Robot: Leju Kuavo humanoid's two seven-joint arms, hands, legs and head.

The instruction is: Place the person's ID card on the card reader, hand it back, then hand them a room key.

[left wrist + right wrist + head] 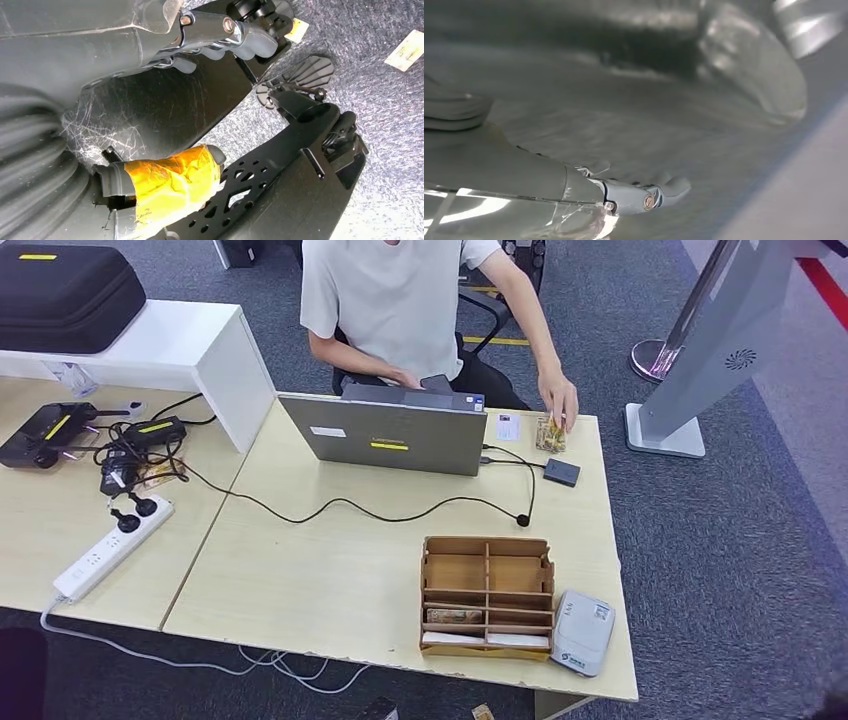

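Laptop, one; card reader, one; organizer, one.

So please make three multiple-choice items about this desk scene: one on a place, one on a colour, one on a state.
1. Where does the white card reader lie?
A. right beside the cardboard organizer, near the table's front edge
B. on the laptop
C. on the floor

2. What colour is the case on the white shelf?
A. red
B. black
C. white

3. What is the person's hand doing?
A. resting on a small patterned item on the table
B. lifting the power strip
C. holding up a card in the air

Answers: 1 A, the reader sits against the organizer's side; 2 B, the case is dark black; 3 A, the fingers touch the item.
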